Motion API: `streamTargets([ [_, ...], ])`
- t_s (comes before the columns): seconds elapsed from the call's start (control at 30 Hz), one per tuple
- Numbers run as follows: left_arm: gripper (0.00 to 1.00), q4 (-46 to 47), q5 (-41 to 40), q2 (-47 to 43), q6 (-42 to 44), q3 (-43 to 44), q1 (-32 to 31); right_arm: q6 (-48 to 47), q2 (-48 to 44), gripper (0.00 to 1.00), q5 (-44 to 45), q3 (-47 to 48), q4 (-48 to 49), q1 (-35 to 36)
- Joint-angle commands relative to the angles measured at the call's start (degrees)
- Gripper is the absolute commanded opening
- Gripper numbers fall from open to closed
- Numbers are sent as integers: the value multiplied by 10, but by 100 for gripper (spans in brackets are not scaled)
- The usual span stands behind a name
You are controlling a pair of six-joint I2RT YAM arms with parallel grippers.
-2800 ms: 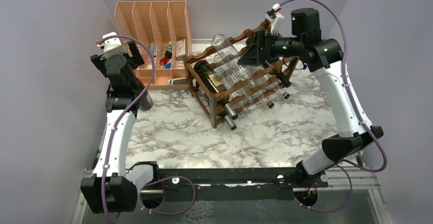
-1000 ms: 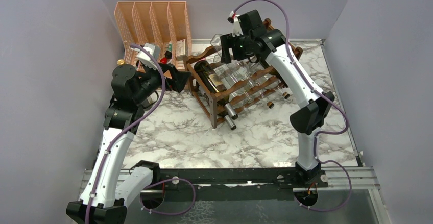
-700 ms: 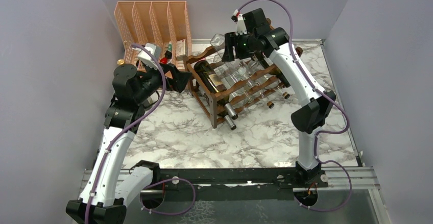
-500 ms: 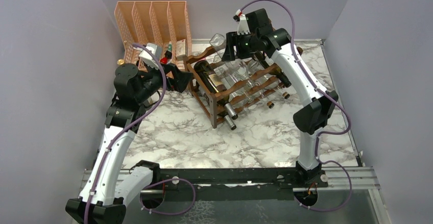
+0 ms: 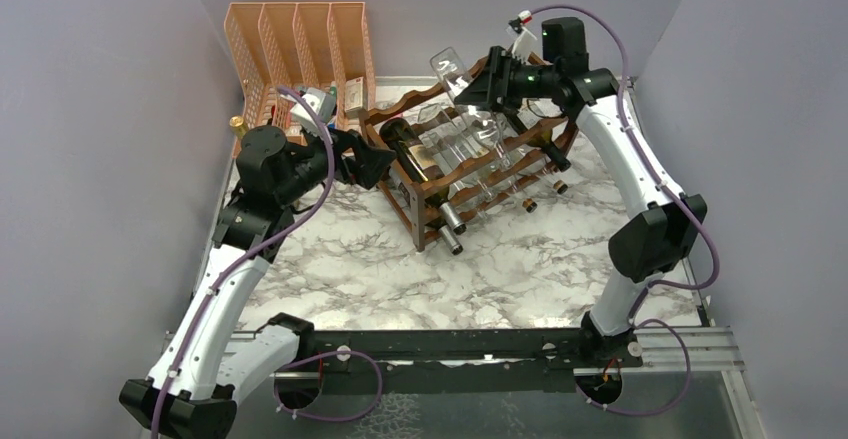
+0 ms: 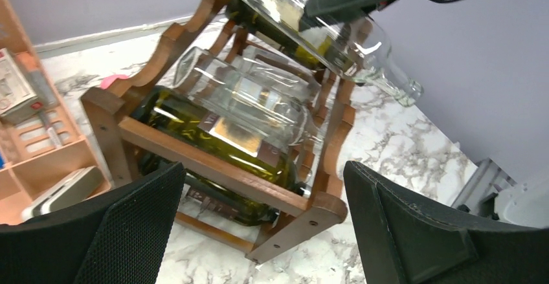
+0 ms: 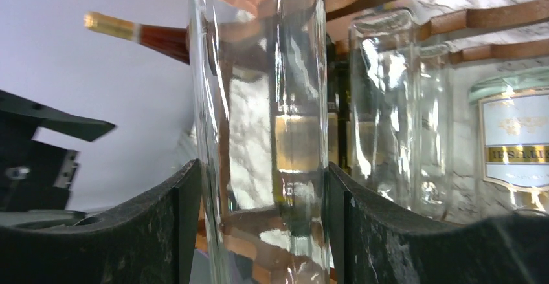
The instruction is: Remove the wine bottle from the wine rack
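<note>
The dark brown wine rack (image 5: 420, 227) stands at an angle at the back of the marble table, with a green bottle (image 5: 413, 155) and clear ones lying in it. My right gripper (image 5: 487, 81) is shut on a clear glass wine bottle (image 5: 450, 67) and holds it tilted above the rack's top rail. In the right wrist view the clear wine bottle (image 7: 259, 116) fills the gap between both pads (image 7: 169, 222). My left gripper (image 5: 383, 162) stands open at the rack's left end; in its own view the left gripper (image 6: 264, 171) frames the rack (image 6: 304, 206) and the green bottle (image 6: 207, 125).
A peach mesh file organizer (image 5: 300, 39) with small items stands behind the rack's left end. A gold-capped bottle (image 5: 237, 122) stands by the left wall. Bottle necks stick out of the rack's front side (image 5: 452, 221). Purple walls close in the table.
My right gripper has closed on the clear bottle and lifted it up and to the right, off the top rail. My left gripper has moved right, closer to the rack's left end.
</note>
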Motion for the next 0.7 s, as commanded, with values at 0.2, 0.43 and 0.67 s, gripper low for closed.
streamTargets([
  [0.2,99,87,-4,17,90,17,-121,138,-76,32,-199,-67,177,-39],
  [0.43,99,138,-64,46,289,23,-255,164,-89,33,-213,-90,181,-45],
  [0.67,99,244,-138,71,576,-22,-371,190,-105,35,-217,-126,197,-45],
])
